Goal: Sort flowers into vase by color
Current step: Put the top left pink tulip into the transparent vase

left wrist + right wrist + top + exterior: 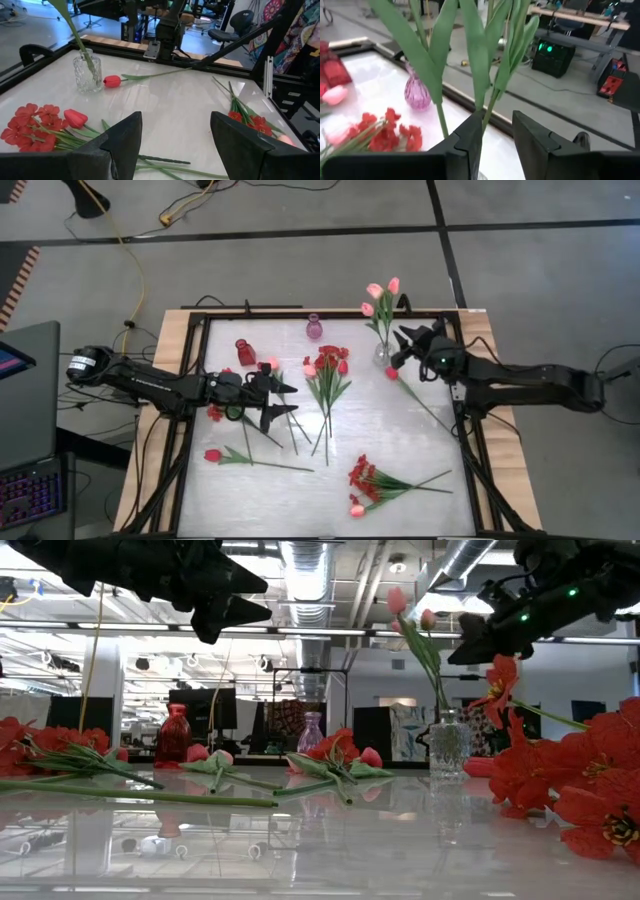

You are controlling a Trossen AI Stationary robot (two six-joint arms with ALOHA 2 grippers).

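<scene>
Pink tulips (380,292) are seen standing in a clear glass vase (382,354) near the table's far right corner. The right gripper (402,348) is held just beside that vase, above the table; its fingers (470,135) are parted, with the green stems (487,107) standing beyond them, and whether the stems are touched cannot be told. A red tulip (393,373) lies flat close by. The left gripper (285,399) hovers above the table's middle left, its fingers (125,137) spread wide and nothing between them. A red vase (245,352) and a purple vase (314,327) stand empty by the far edge. Further bunches (327,370) and single flowers are scattered flat across the white table (400,440). No brand, label or writing can be read anywhere.
</scene>
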